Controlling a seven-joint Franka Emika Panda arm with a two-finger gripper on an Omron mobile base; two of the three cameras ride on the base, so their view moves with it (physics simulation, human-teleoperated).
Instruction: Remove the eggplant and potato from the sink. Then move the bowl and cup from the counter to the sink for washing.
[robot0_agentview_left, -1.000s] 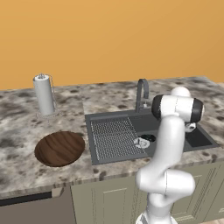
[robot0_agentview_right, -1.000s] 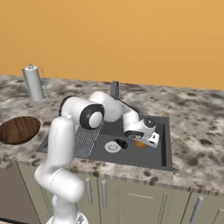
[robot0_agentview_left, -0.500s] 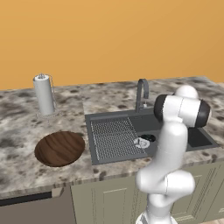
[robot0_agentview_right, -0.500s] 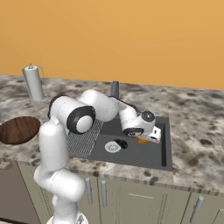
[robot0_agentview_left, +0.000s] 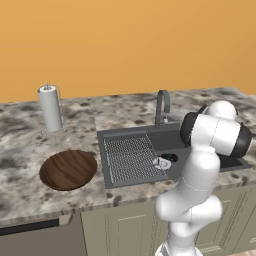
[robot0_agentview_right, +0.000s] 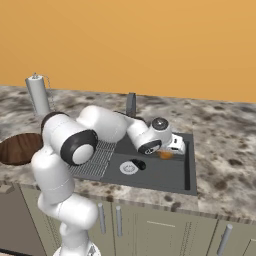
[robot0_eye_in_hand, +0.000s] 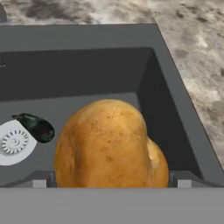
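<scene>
My gripper (robot0_eye_in_hand: 111, 180) is up off the floor of the dark grey sink (robot0_eye_in_hand: 175, 109) with its jaws holding the orange-tan potato (robot0_eye_in_hand: 109, 144), which fills the space between them. In the right base view the gripper (robot0_agentview_right: 169, 149) holds the potato (robot0_agentview_right: 165, 155) at the basin's right end. The small, nearly black eggplant (robot0_eye_in_hand: 37, 127) lies beside the round silver drain (robot0_eye_in_hand: 14, 142), to the left of the potato. On the counter left of the sink (robot0_agentview_left: 132, 155) rests the brown wooden bowl (robot0_agentview_left: 68, 169). The cup is out of view.
A curved grey faucet (robot0_agentview_left: 162, 107) rises behind the basin. A grey paper towel roll on a wire stand (robot0_agentview_left: 51, 107) is at the back left of the speckled counter (robot0_agentview_left: 30, 197). Beige cabinets run below the counter, with an orange wall behind.
The arm's elbow has swung to the right and lower. The gripper has risen with the potato held in its jaws. Bowl and eggplant lie where they were.
</scene>
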